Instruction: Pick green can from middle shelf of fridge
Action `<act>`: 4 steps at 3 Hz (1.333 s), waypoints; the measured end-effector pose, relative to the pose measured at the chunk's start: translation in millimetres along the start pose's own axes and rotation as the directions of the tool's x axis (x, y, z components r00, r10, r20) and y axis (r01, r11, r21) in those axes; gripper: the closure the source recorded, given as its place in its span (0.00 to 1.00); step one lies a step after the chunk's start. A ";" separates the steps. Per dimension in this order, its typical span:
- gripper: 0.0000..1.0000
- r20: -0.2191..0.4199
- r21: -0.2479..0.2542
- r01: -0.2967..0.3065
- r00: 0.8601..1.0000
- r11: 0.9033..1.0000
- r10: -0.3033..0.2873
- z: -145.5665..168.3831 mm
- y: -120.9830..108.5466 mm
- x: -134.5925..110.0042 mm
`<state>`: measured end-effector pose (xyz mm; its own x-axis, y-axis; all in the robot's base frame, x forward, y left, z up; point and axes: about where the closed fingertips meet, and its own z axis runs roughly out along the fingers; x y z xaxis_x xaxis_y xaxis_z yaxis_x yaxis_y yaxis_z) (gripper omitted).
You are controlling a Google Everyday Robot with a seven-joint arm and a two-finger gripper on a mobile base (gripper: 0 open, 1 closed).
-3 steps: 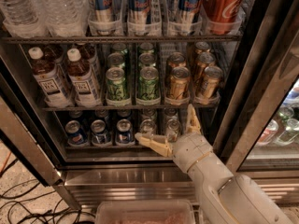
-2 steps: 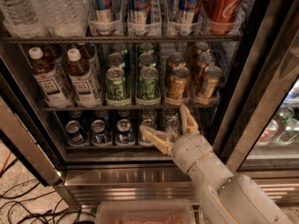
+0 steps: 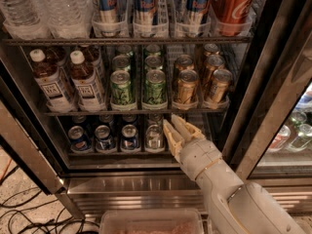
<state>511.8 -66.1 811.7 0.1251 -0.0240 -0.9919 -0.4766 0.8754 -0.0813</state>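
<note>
Insp. notes, cooler front:

The fridge (image 3: 146, 185) is standing w/ its interior exposed; a glass door (image 3: 287, 130) is showing at the right. The middle shelf (image 3: 97, 112) is carrying, left to right: two white-capped tea bottles (image 3: 51, 84), two lanes of green cans, two lanes of gold-brown cans (image 3: 186, 87).

The green can (image 3: 155, 87) nearest the arm is sitting upright at the front of the right-hand green lane, in its clear tray, w/ a second front green can (image 3: 121, 87) just beside it on the left. More green cans are lining up behind both.

The gripper (image 3: 171, 124) is hanging below the shelf's front rail, in front of the lower shelf, approx. under the gap between green and gold-brown lanes. Its fingers (image 3: 170, 136) are pointing up, only partly open and gripping nothing; they are not touching the green can.

On the lower shelf, small blue cans (image 3: 102, 138) and a silver can (image 3: 154, 136) are standing left of the gripper. The top shelf is holding water bottles (image 3: 63, 9), tall blue cans (image 3: 146, 4) and a red can (image 3: 234, 4).
</note>
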 end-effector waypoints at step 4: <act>0.34 -0.004 -0.009 0.004 1.000 1.000 -0.004 1.5 2.3 0.4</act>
<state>512.0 -63.3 811.3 0.1232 -0.0295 -0.9919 -0.4836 0.8711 -0.0860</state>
